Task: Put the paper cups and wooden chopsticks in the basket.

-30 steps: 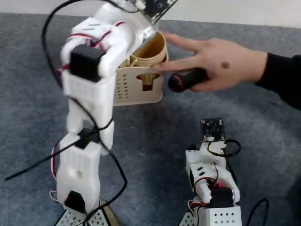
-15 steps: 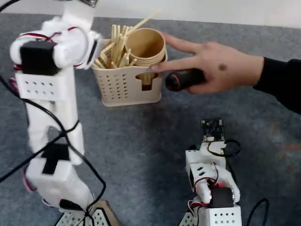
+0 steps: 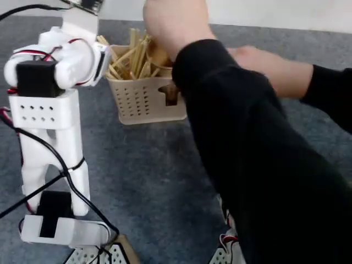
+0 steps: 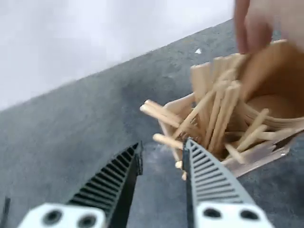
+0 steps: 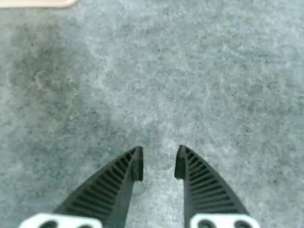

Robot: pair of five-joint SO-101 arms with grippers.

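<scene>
The cream perforated basket (image 3: pixel 144 100) stands at the back of the grey carpet, holding several wooden chopsticks (image 3: pixel 131 54) and stacked paper cups (image 3: pixel 158 56). A person's hand (image 3: pixel 170 22) is over the cups, and a second hand (image 3: pixel 275 71) rests beside the basket. My left gripper (image 4: pixel 161 149) hangs open and empty, back from the basket (image 4: pixel 259 159), with the chopsticks (image 4: pixel 218 114) and a cup (image 4: pixel 273 80) beyond its fingertips. My right gripper (image 5: pixel 159 161) is open over bare carpet.
A person's black sleeve (image 3: pixel 258 165) crosses the right half of the table and covers the right arm. The tall white left arm (image 3: pixel 49 121) stands at the left. Open carpet (image 3: pixel 143 181) lies in front of the basket.
The left arm has swung away from the basket to the left and drawn back. A second arm of the person has come in over the basket, covering the right arm.
</scene>
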